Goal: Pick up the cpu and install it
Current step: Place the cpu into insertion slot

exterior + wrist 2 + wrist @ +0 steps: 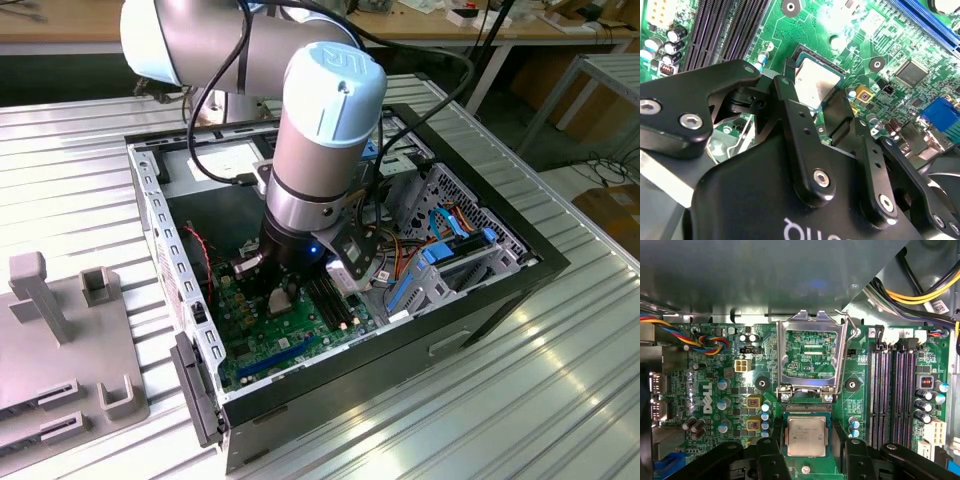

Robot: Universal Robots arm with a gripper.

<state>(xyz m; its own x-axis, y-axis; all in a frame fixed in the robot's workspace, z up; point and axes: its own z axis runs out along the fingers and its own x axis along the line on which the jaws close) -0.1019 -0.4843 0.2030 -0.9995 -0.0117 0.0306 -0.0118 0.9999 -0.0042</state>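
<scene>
Exterior view: black tool (279, 292) down inside open sheet-metal case (150, 200), over green board (265, 350). Second wrist view: flat square cpu (815, 82), matte silver face, between the fingers just above socket (810, 50). First wrist view: steel frame (781, 355) stands open; I can't tell grip.

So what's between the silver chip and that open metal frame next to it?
Between the cpu and the metal frame sit just a hinge strip with two screws and the socket's dark edge, in the first wrist view.

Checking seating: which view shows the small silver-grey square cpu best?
First wrist view: the silver-grey square cpu lies face-on, whole. Second wrist view: slanted, partly behind the black gripper. Exterior view: a tiny glimpse.
</scene>
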